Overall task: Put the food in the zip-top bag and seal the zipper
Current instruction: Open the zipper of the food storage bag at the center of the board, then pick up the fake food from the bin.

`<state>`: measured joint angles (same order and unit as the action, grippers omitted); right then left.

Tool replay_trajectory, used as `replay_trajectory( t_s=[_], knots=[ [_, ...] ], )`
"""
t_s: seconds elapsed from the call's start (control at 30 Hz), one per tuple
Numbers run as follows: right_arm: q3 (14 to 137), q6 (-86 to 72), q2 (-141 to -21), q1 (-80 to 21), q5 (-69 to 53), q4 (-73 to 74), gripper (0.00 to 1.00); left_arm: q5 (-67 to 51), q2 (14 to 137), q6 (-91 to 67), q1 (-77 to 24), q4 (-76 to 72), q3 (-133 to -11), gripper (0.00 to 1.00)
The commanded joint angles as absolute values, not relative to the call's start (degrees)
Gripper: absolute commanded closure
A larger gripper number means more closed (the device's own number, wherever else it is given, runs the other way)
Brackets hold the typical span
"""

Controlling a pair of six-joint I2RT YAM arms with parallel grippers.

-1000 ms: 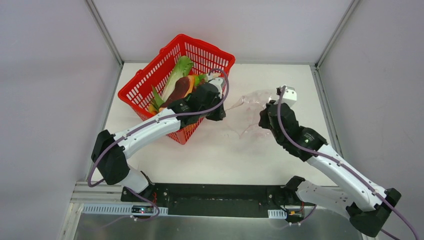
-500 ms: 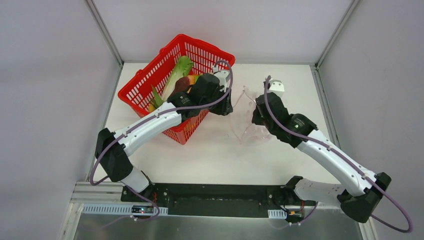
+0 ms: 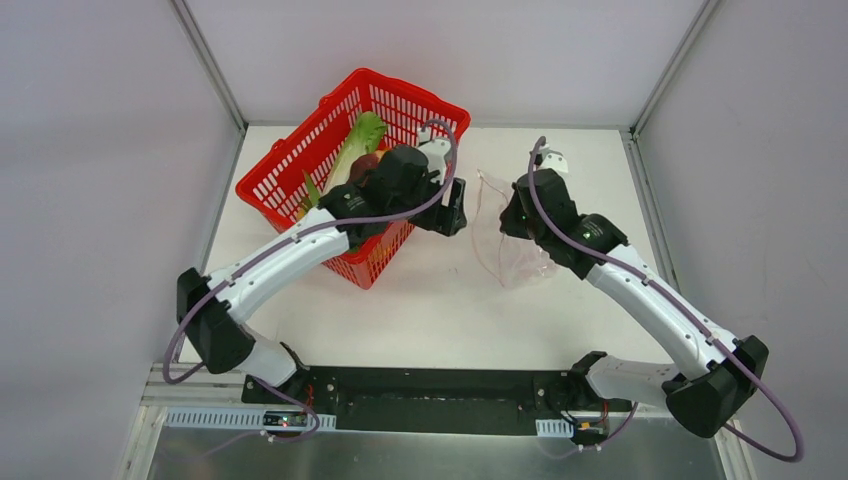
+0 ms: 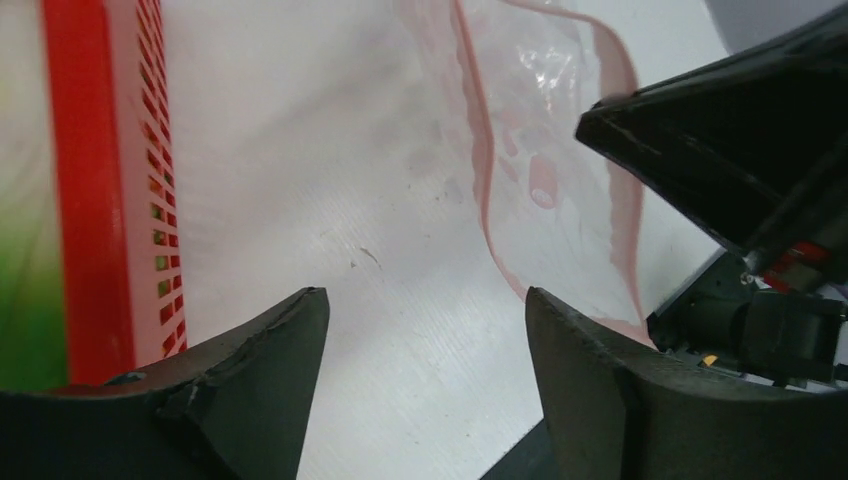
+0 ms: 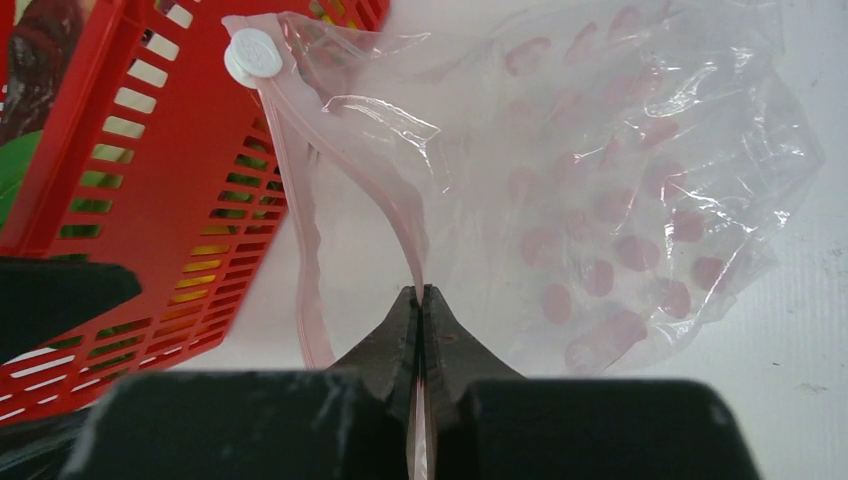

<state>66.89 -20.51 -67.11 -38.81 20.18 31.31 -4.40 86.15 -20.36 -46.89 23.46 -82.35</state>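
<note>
Step in hand, likely: fetching food, mouth of zip-top bag point(image 3: 510, 245) open for loading. Fingers of right gripper point(image 5: 421, 300) pressed together, pinching one lip of zipper point(image 5: 395, 210); bag crumpled beyond them, on table point(image 3: 430, 310). Fingers of left gripper point(image 4: 425, 330) spread, holding nothing; free lip just ahead of gap, untouched. Advice: right hand steady, left goes to basket, takes food. All food point(image 3: 362, 140) in basket.

Food point(image 3: 358, 142) in basket point(image 3: 415, 105); bag point(image 3: 500, 250) right, possibly touching.
</note>
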Motion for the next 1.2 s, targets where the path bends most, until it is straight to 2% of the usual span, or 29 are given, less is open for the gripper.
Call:
replay_trajectory(
  t_s=[0.0,0.23,0.3,0.4,0.53,0.63,0.97,1.07,1.17],
  knots=[
    [66.89,-21.12,-67.19,-38.08,16.73,26.96,1.0,0.43,75.63,-14.61,-45.91,24.02,-82.89,0.23],
    [65.21,-21.15,-66.47,-37.97,14.74,25.63,1.0,1.99,68.99,-11.39,-32.18,30.75,-80.56,0.19],
    [64.69,-21.25,-66.15,-37.97,14.37,25.35,1.0,-1.16,67.88,-11.2,-27.17,30.49,-77.84,0.13],
    [64.03,-21.22,-65.72,-37.97,14.02,25.0,1.0,-5.78,68.78,-11.23,-18.95,31.65,-76.32,0.13],
    [63.46,-20.89,-65.31,-37.99,13.28,24.7,1.0,-21.0,73.85,-6.29,-11.22,32.02,-77.06,0.1],
    [63.2,-20.5,-65.17,-37.97,12.97,24.85,1.0,-26.11,79.84,-3.15,-8.01,36.18,-80.75,0.1],
    [62.53,-19.82,-64.41,-37.97,12.22,25.28,1.0,-31.24,91.33,0.59,-2.39,36.82,-83.77,0.14],
    [62.09,-19.6,-64.41,-37.98,12.42,25.15,1.0,-33.43,93.12,3.68,-2.3,41.57,-85.67,0.19],
    [61.96,-19.51,-64.75,-37.97,12.23,25.03,1.0,-37.24,92.46,5.0,-2.31,43.65,-84.71,0.38]
  ],
)
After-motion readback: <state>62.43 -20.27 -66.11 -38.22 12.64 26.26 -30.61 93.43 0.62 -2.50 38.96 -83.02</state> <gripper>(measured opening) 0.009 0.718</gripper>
